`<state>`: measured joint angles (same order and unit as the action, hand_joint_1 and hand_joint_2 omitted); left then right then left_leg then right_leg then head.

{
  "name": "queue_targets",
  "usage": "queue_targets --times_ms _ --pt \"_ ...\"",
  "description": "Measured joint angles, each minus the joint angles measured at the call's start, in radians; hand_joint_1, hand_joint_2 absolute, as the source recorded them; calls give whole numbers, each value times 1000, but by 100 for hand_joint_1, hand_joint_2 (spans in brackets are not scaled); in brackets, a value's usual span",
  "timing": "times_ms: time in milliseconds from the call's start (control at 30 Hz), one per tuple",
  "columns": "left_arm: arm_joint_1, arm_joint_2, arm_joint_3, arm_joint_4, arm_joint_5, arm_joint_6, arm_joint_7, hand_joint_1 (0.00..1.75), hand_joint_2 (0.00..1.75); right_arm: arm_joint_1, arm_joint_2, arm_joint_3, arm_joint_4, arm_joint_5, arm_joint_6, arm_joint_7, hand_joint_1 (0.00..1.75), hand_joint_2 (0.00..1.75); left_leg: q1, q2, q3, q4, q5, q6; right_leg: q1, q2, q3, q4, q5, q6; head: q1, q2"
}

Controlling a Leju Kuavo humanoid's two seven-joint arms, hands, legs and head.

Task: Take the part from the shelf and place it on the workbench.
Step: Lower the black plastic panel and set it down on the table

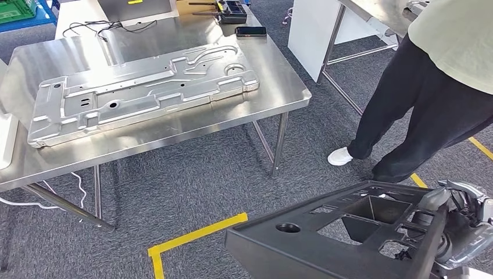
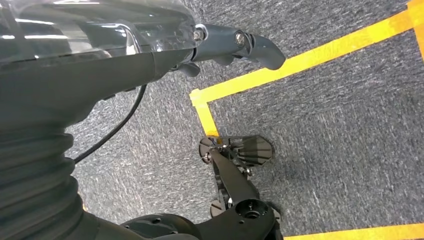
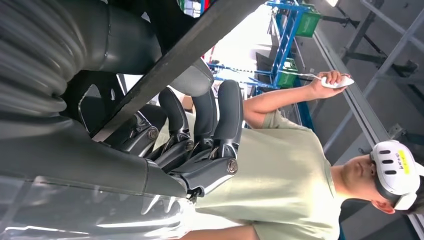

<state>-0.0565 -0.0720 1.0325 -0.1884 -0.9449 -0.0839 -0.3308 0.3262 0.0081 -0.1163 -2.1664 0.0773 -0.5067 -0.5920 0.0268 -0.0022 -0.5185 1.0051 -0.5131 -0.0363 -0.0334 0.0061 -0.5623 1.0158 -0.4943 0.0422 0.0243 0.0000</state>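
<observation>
right robot hand (image 1: 459, 224) grips the black plastic part (image 1: 343, 232) at its right edge; in the right wrist view the fingers (image 3: 215, 120) curl around a dark rim of the part. the part hangs low at the near right of the head view, over the carpet, well apart from the desk (image 1: 279, 75). left robot hand (image 2: 235, 45) hangs over the floor near the yellow floor tape (image 2: 300, 60); holds nothing visible, whether its fingers are spread or curled cannot be told.

risks, judged from this moment:
- part is wide and held from one side only, so it may tilt or slip out of the fingers during the walk to the desk.
- the large metal panel (image 1: 139, 87) covers part of the desk top; bare area is mainly along the near edge and right corner. a placement there may leave the part overhanging, or it may land on the panel.
- a person (image 1: 430, 75) stands close at the right; a swing of the part could hit their legs.
- phone (image 1: 251, 31) at the far edge could be pushed.
</observation>
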Motion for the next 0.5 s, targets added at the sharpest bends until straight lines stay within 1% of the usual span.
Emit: queue_targets --times_ms 67,133,167,233,267,300,367,400,433,467,500 --pt "0 0 3 0 0 0 -1 0 175 0 0 0 0 -11 10 0 175 175 -1 0 -1 5 -4 0 -3 0 1 -1 0 1 -2 0" --pt "0 0 6 0 0 0 -2 0 175 -1 0 0 0 -20 18 1 175 175 -4 1 -3 11 -7 4 -7 0 2 -2 1 2 -5 0" --pt "0 0 7 0 -1 0 -2 0 175 -1 0 0 0 -22 20 1 175 175 -6 2 -3 11 -7 6 -7 1 4 -5 3 5 -6 0" --pt "0 0 8 0 -1 0 -4 0 175 -1 -1 0 0 -23 23 1 175 175 -1 8 4 -3 0 12 -4 2 2 -2 0 12 -6 0" --pt "0 -1 9 0 -1 0 -4 0 175 -1 -2 0 0 -23 23 1 175 175 2 14 8 -12 4 15 -1 2 -8 17 -12 14 -3 0" --pt "0 -1 9 0 -2 0 -4 0 175 -1 -3 1 0 -22 23 1 175 175 5 20 13 -18 7 18 1 2 -30 58 -33 16 1 0" --pt "0 -1 10 0 -2 0 -4 0 175 -1 -5 1 0 -20 23 1 175 175 4 34 15 -20 5 21 2 2 -100 187 -85 18 12 0" --pt "0 -1 10 0 -2 0 -4 0 175 0 -5 1 0 -20 23 1 175 175 4 40 17 -19 3 22 2 1 -132 242 -98 19 16 0" --pt "0 -1 11 0 -2 0 -4 0 175 1 -5 1 0 -19 24 1 175 175 4 47 20 -19 1 21 1 1 -149 265 -93 21 20 0" --pt "0 -1 11 0 -2 0 -4 0 175 1 -5 1 0 -18 24 1 175 175 6 53 24 -18 -3 19 0 -1 -144 247 -68 22 23 0" --pt "0 -2 11 0 -2 0 -4 0 175 1 -5 1 0 -18 25 1 175 175 9 58 31 -18 -7 15 0 -6 -120 192 -30 23 27 0"
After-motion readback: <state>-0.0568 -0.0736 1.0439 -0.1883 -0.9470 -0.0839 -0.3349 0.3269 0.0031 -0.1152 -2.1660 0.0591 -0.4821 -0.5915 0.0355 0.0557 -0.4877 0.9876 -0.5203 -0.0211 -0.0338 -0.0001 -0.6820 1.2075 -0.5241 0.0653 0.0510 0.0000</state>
